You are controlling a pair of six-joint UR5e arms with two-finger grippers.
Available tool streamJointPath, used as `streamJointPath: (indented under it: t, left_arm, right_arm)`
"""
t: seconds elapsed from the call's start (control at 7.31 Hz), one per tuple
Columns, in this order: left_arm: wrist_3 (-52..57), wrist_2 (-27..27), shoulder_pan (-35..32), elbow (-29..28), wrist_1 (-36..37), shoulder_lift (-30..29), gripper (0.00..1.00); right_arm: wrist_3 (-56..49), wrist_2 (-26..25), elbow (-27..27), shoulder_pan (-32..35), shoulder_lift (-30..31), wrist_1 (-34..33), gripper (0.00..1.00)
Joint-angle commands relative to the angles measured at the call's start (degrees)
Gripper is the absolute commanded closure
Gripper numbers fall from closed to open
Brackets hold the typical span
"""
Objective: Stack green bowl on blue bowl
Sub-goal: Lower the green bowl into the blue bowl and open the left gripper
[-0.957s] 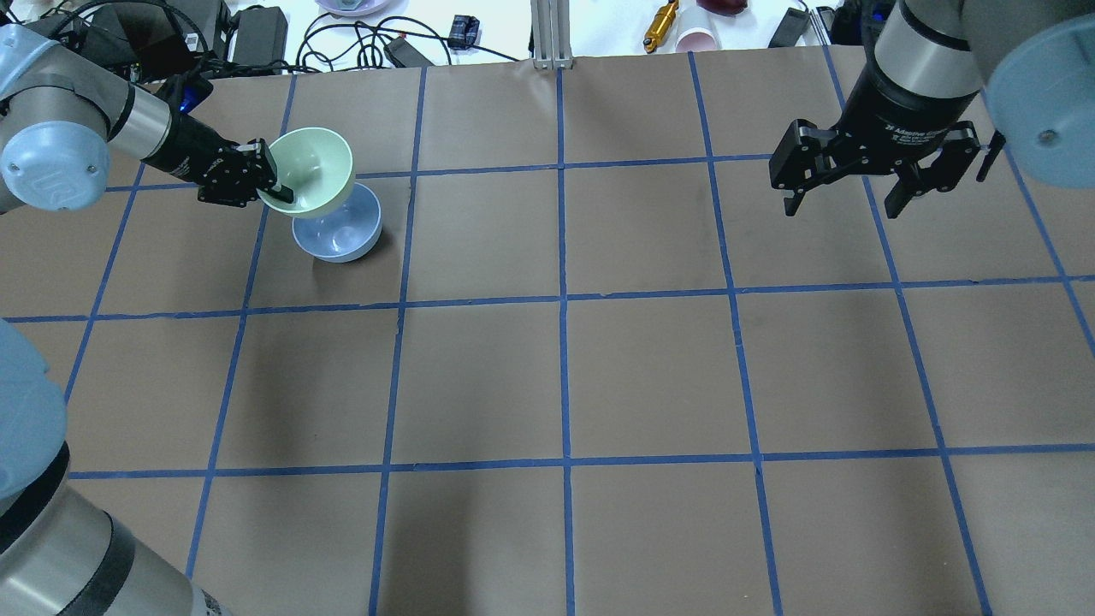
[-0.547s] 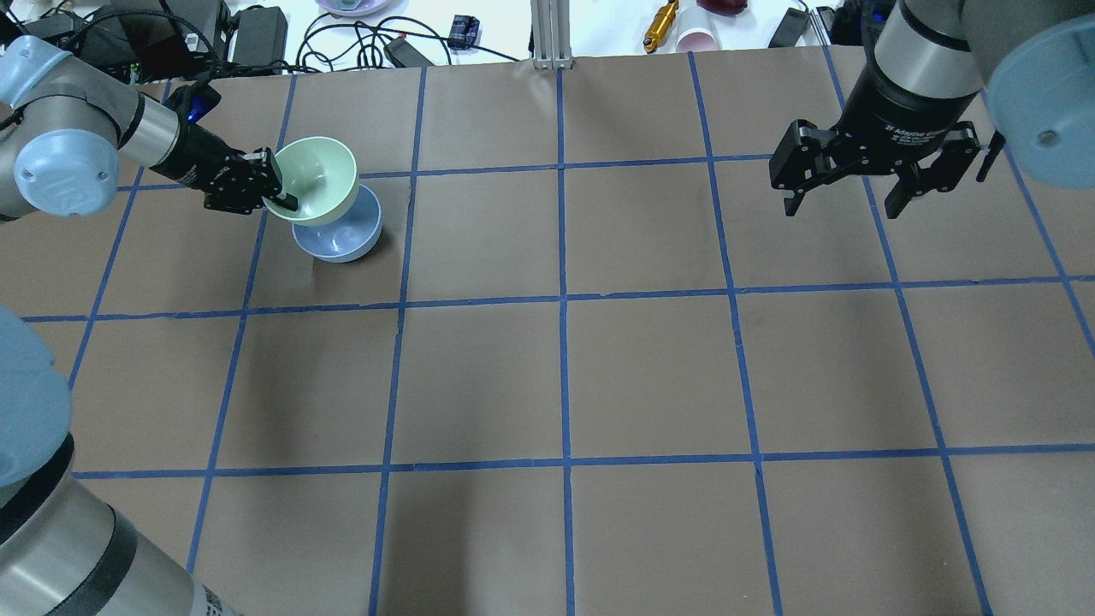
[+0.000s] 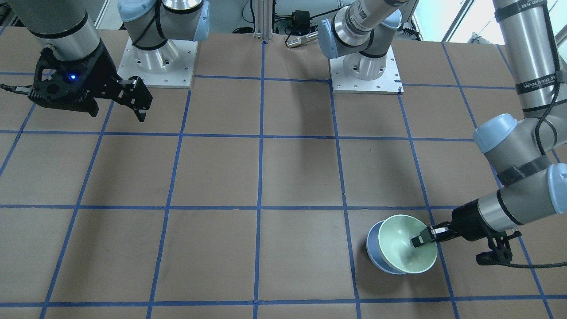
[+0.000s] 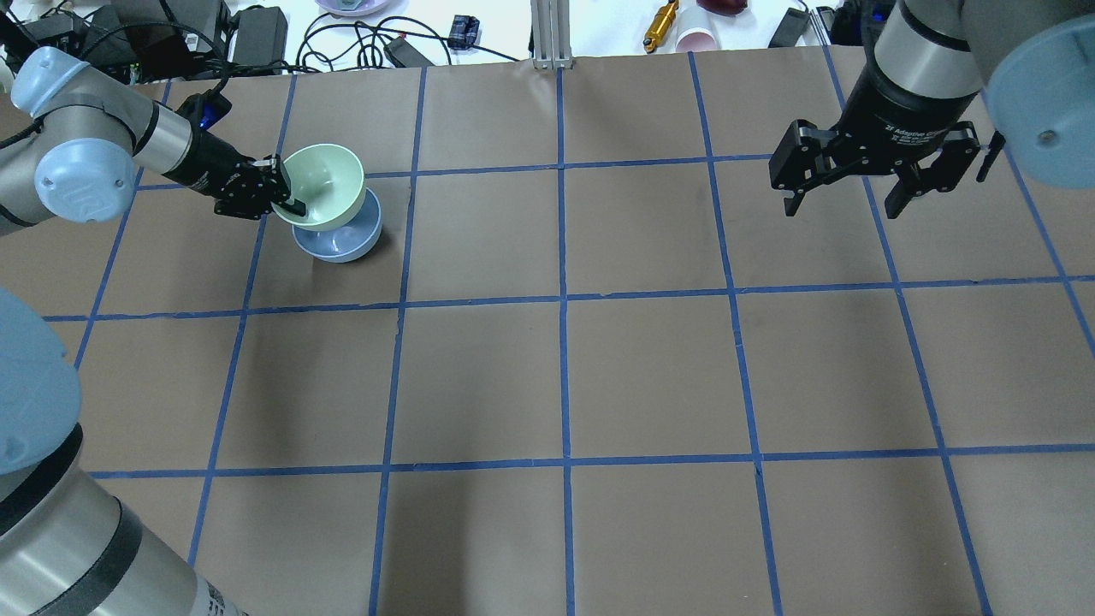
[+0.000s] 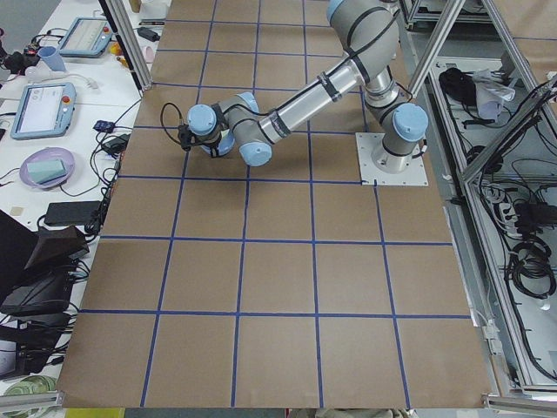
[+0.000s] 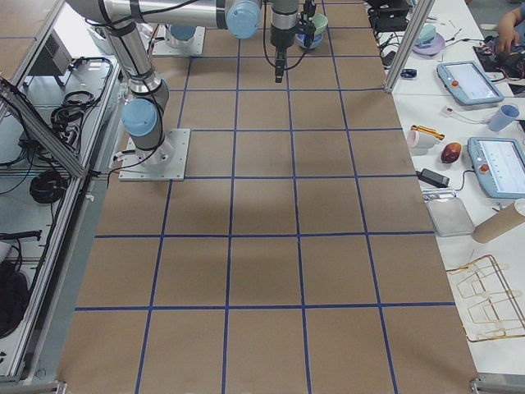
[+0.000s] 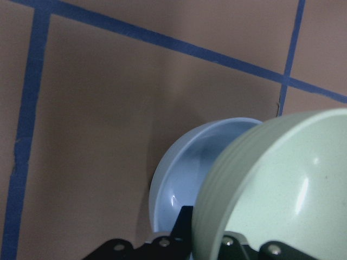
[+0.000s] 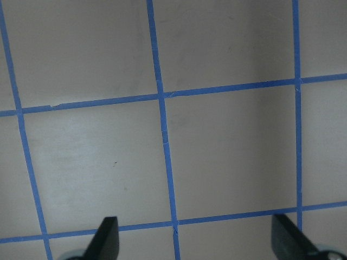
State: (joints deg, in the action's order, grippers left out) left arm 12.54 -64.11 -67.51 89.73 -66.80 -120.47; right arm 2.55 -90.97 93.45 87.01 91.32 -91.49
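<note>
The green bowl [image 4: 325, 181] is held by its rim in my left gripper [image 4: 291, 202], which is shut on it. The bowl tilts slightly and hangs over the blue bowl [image 4: 344, 244], covering most of it. I cannot tell whether they touch. The front view shows the green bowl [image 3: 405, 243] over the blue bowl [image 3: 373, 250], with the left gripper [image 3: 421, 239] at its rim. In the left wrist view the green bowl [image 7: 282, 184] overlaps the blue bowl [image 7: 187, 173]. My right gripper [image 4: 843, 205] is open and empty, high over the far right of the table [image 8: 198, 241].
Cables, a power brick [image 4: 257, 30], an orange tool [image 4: 660, 24] and a pink cup [image 4: 697, 38] lie beyond the far edge. An aluminium post [image 4: 552, 34] stands at the far middle. The brown table [image 4: 565, 376] has a blue tape grid.
My left gripper has carried the green bowl lower and toward the blue bowl, and the bowl sits more level. The right arm has not moved.
</note>
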Motion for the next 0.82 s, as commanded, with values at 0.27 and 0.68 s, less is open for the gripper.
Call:
streamJointPath:
  t: [0.27, 0.68]
  left_arm:
    - [-0.2, -0.8, -0.2, -0.1, 0.0, 0.1, 0.12]
    - [-3.3, -1.2, -1.1, -0.6, -1.0, 3.5, 0.07]
  right_arm:
    - [0.0, 0.0, 0.0, 0.0, 0.0, 0.0, 0.0]
    - [0.0, 0.0, 0.0, 0.0, 0.0, 0.0, 0.0]
